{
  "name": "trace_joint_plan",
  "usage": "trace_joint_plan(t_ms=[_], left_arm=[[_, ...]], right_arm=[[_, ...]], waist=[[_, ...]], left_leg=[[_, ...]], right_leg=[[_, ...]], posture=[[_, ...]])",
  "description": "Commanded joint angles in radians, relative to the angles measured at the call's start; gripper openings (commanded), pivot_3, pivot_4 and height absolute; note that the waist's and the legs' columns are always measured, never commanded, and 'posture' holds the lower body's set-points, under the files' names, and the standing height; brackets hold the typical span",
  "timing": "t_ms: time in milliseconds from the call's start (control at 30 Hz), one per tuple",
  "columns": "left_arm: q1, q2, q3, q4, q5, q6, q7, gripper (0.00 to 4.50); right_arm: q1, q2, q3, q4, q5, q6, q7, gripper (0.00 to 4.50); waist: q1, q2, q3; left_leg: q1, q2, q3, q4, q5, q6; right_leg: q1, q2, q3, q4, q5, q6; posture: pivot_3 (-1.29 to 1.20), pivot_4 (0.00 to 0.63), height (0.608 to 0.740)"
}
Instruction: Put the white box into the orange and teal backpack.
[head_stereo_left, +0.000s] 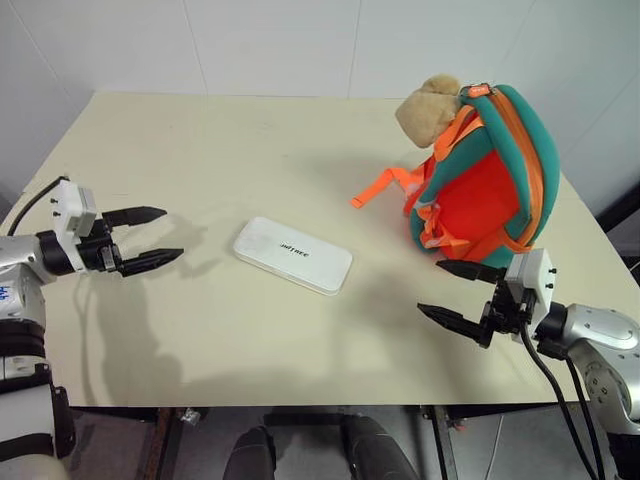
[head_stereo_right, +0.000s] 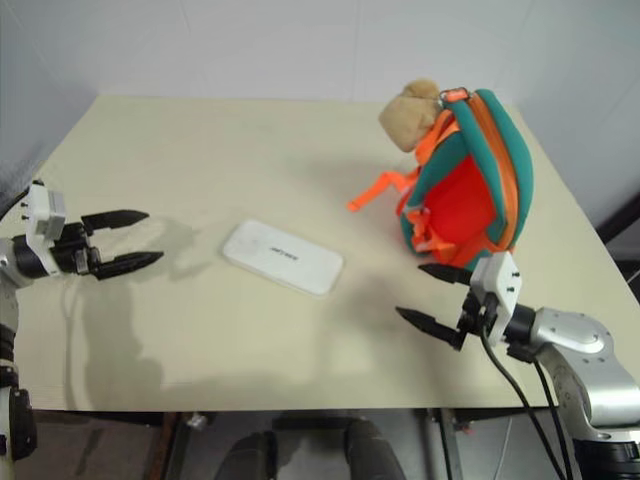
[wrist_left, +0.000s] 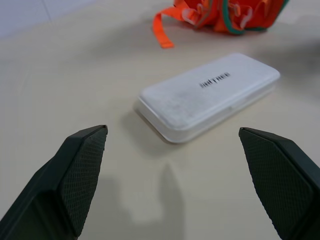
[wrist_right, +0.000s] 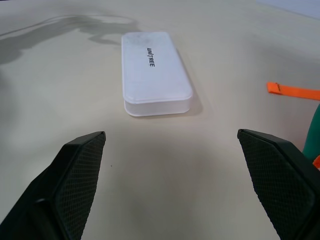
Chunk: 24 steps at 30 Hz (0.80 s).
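The white box (head_stereo_left: 292, 255) lies flat in the middle of the cream table (head_stereo_left: 250, 150), dark lettering on its lid. At the right, the orange and teal backpack (head_stereo_left: 488, 180) stands upright with a tan plush animal (head_stereo_left: 430, 108) at its top and an orange strap (head_stereo_left: 385, 186) trailing toward the box. My left gripper (head_stereo_left: 155, 236) hovers open to the left of the box, pointing at it, apart from it. My right gripper (head_stereo_left: 458, 292) is open in front of the backpack, aimed toward the box, empty. The box also shows ahead of each wrist (wrist_left: 210, 95) (wrist_right: 154, 72).
The table's front edge (head_stereo_left: 300, 400) runs just below both arms. White walls close the back and the right side behind the backpack. A black cable (head_stereo_left: 550, 385) hangs from the right wrist.
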Motion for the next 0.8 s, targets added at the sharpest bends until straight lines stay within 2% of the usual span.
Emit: trace_joint_plan(t_ms=[33, 200, 400, 533, 800], left_arm=[[-0.053, -0.004, -0.003, 0.043, 0.017, -0.045, -0.006, 4.5], [-0.068, -0.048, -0.006, 0.074, 0.031, -0.074, 0.037, 4.5], [-0.131, -0.067, -0.031, 0.165, 0.092, -0.154, 0.092, 4.5], [-0.162, -0.084, -0.061, 0.237, 0.154, -0.212, 0.149, 3.63], [-0.263, -0.158, -0.142, 0.387, 0.297, -0.229, 0.363, 1.07]], right_arm=[[-0.002, 0.018, -0.022, -0.068, 0.025, 0.001, -0.036, 4.47], [0.003, 0.044, 0.0, -0.068, 0.009, -0.013, -0.05, 4.47], [-0.065, 0.063, 0.051, -0.065, -0.024, 0.021, -0.118, 4.47], [-0.113, 0.088, 0.11, -0.056, -0.07, 0.069, -0.189, 3.57], [-0.194, 0.158, 0.233, -0.016, -0.232, 0.119, -0.347, 0.82]], waist=[[0.0, 0.0, 0.0], [-0.001, 0.0, 0.0], [-0.001, 0.0, 0.0], [0.001, 0.0, 0.0], [0.003, 0.0, 0.0]], left_leg=[[0.0, 0.0, 0.0, 0.0, 0.0, 0.0], [0.0, 0.0, 0.0, 0.0, 0.0, 0.0], [0.0, 0.0, 0.0, 0.001, 0.0, 0.0], [0.0, 0.0, 0.0, 0.001, 0.0, 0.0], [-0.001, 0.0, 0.0, 0.001, 0.0, 0.0]], right_leg=[[0.0, 0.0, 0.0, 0.0, 0.0, 0.0], [0.0, 0.0, 0.0, 0.0, 0.0, 0.0], [0.0, 0.0, 0.0, 0.001, 0.0, 0.001], [0.0, 0.0, 0.0, 0.001, 0.0, 0.001], [-0.001, 0.0, 0.0, 0.001, 0.001, 0.001]], posture=[[0.0, 0.15, 0.74], [0.0, 0.15, 0.74], [0.0, 0.15, 0.74], [0.0, 0.15, 0.74], [0.0, 0.15, 0.74]])
